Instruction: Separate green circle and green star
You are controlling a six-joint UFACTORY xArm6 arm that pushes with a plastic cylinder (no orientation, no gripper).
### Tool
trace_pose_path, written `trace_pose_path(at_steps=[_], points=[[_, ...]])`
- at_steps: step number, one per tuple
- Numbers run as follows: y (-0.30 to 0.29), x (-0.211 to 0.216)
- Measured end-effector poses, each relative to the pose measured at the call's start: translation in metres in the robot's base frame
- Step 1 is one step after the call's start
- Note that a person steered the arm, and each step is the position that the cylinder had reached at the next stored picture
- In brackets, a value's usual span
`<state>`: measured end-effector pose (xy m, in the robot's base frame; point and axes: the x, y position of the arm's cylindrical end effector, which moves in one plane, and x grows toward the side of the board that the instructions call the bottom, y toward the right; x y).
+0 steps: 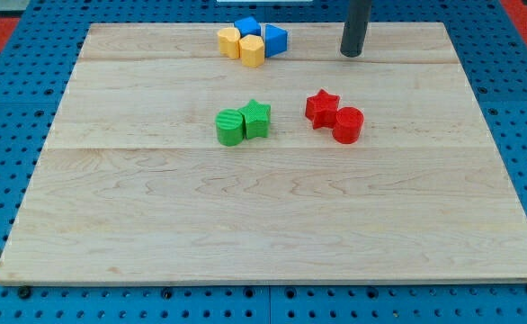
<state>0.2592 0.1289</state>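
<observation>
Camera view | green circle (230, 128) and green star (256, 119) touch at frame centre, not yet separated | my tip (351, 53) rests upper right, well apart | no jaws on this rod | all pushing remains

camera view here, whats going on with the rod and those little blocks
One robot arm with a plain rod is meant to push the green circle and green star apart. They sit touching near the board's middle, not yet separated. My tip is near the view's top, up and to the right of the green pair, touching no block. A red star and red circle sit together at right; yellow and blue blocks cluster at top.
</observation>
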Motion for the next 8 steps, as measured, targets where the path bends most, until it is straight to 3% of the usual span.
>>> trace_pose_path(at_steps=[1,2,3,5,7,8], points=[[-0.007,0.011],[0.008,0.063],[-0.021,0.101],[-0.098,0.12],[-0.033,0.154],[-0.036,0.179]])
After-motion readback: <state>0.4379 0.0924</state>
